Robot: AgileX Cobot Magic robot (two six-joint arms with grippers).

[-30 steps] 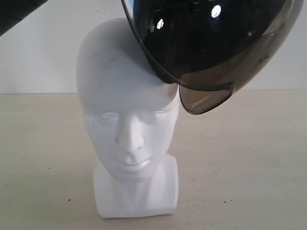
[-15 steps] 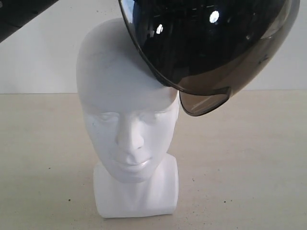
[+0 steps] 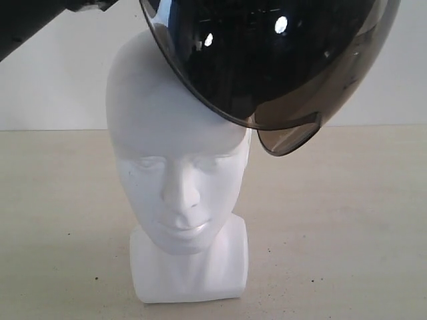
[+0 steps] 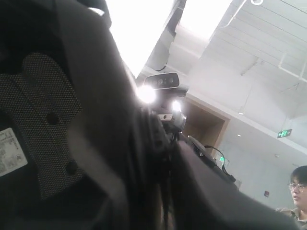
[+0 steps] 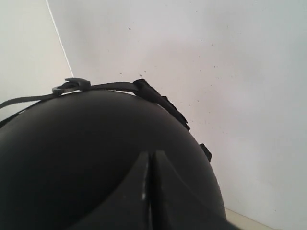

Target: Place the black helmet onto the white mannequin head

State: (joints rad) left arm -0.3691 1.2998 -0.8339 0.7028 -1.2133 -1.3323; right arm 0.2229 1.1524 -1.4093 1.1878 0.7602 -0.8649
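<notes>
The white mannequin head (image 3: 175,173) stands upright on its blocky neck base, face toward the exterior camera. The black helmet (image 3: 267,60) hangs tilted over the head's upper right side, its smoky visor (image 3: 288,137) dipping beside the temple. My left gripper (image 4: 163,158) is shut on the helmet's rim, with the mesh padded lining (image 4: 43,134) close beside it. My right gripper (image 5: 151,157) is shut, its joined fingertips resting against the outside of the helmet shell (image 5: 72,158). A black strap (image 5: 96,87) runs along the shell's edge. In the exterior view only part of the left arm (image 3: 33,20) shows.
The head stands on a beige tabletop (image 3: 333,233) before a white wall (image 3: 53,87). The left wrist view looks up at a camera on a stand (image 4: 162,81), bright ceiling lights and a person (image 4: 297,191) at the room's edge.
The helmet has shifted left and a little lower, covering more of the top of the head. The left arm has come further into the upper left corner.
</notes>
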